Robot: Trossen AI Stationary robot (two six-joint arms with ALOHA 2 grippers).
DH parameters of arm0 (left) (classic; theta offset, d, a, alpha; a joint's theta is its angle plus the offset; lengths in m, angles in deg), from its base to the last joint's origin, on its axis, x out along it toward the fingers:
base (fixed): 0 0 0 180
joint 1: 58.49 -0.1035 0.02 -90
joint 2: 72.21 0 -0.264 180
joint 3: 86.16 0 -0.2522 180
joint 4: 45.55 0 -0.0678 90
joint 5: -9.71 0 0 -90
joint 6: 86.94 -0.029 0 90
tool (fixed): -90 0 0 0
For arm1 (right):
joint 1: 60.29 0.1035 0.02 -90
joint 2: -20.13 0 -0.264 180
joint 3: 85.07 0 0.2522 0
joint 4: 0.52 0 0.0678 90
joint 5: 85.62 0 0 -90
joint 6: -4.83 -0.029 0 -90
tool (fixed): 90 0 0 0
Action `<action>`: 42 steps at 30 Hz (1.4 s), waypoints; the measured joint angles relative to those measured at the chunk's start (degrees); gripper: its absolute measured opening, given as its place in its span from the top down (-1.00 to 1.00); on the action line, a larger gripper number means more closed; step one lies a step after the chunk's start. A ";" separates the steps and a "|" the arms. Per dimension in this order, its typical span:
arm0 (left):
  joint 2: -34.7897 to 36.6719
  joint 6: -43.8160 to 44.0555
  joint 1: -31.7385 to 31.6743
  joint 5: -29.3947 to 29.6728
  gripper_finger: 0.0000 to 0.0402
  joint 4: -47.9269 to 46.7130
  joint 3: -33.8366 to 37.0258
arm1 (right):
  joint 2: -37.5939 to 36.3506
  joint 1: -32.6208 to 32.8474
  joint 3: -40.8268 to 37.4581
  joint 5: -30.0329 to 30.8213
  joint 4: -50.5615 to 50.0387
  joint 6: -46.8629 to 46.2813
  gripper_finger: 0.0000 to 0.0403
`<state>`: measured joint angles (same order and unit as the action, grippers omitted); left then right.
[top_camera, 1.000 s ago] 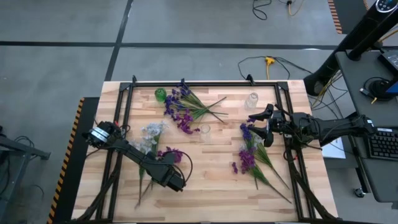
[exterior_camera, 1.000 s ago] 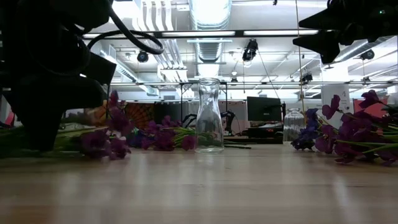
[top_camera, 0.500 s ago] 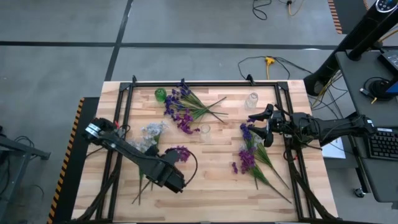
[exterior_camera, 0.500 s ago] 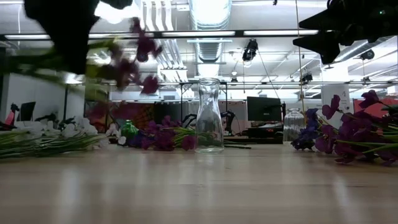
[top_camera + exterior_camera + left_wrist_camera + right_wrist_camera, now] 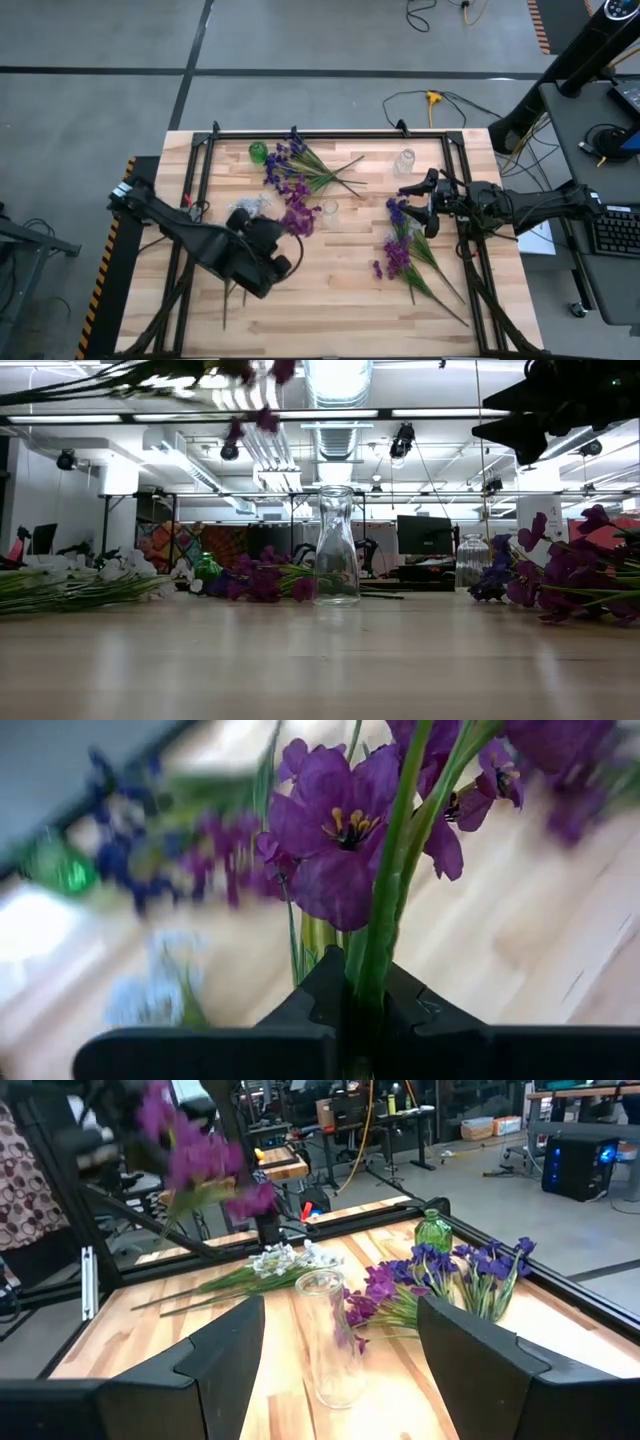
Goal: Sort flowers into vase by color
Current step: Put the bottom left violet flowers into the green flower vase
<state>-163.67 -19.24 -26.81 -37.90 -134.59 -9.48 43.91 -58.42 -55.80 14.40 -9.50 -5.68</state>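
Note:
My left gripper is shut on a magenta-purple flower spray and holds it high over the table's left half. In the low view that spray shows at the very top. A clear vase stands at the table's middle, a green vase at the far left and another clear vase at the far right. White flowers lie on the table beside my left gripper. My right gripper hangs open over the right flower pile and touches nothing. My left gripper pinches the spray's green stems between its two fingers, just below the blossoms. The fingers slant down from the table's left and lie across the stems. The spray is lifted clear; its blossoms stick out past the fingertips and its long stem trails back toward the table's left.
A mixed pile of blue-violet and magenta flowers lies at the far side between the green vase and the middle vase. Black frame rails run along the table's far, left and right edges. Bare wood shows at the near middle.
My left gripper, still shut, has risen from the table and tipped up from a steep downward slant. The magenta spray has come up with it from the tabletop and now hangs clear, its blossoms shifted toward the middle vase. The white flowers have stayed on the table.

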 joint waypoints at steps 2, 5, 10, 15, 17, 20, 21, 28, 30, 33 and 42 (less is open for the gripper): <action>1.77 -4.81 -0.04 3.80 0.98 3.39 0.02 | 0.05 0.00 -0.43 0.00 0.07 0.09 -0.26; 3.79 -13.64 -0.78 6.57 0.98 10.10 0.03 | 0.32 0.00 -1.19 0.00 0.23 0.54 -0.26; 5.71 -31.96 -3.77 6.45 0.98 25.56 0.06 | 1.11 0.00 -2.91 0.00 0.91 0.71 -0.26; 4.83 -53.12 -7.97 -3.73 0.98 45.01 0.13 | 2.02 0.00 -4.83 -0.04 3.68 1.13 -0.26; 4.45 -58.50 -9.96 -6.16 0.98 49.11 0.13 | 2.22 0.00 -4.90 -0.04 3.66 1.22 -0.26; 3.97 -62.26 -13.52 -7.21 0.98 50.75 0.51 | 2.20 0.00 -4.90 -0.15 3.75 1.86 -0.26; 3.93 -62.74 -14.86 -7.23 0.98 50.81 0.81 | 2.17 0.00 -4.90 -0.15 4.02 2.21 -0.26; 3.84 -66.71 -24.34 -21.79 0.98 59.58 4.26 | 2.15 0.00 -4.90 -0.11 6.60 2.24 -0.26; 3.86 -68.31 -26.03 -24.95 0.98 63.16 5.71 | 2.15 0.00 -4.90 -0.06 6.82 2.26 -0.26; 4.42 -70.59 -27.77 -25.00 0.98 65.06 8.07 | 2.15 0.00 -4.90 0.02 6.69 2.24 -0.26; 10.23 -74.77 -30.48 -25.12 0.98 73.36 18.62 | 2.17 0.00 -4.90 0.31 7.88 2.50 -0.26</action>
<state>-153.44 -94.01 -57.29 -63.03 -61.23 9.14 46.09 -58.42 -60.70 14.71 -1.61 -3.18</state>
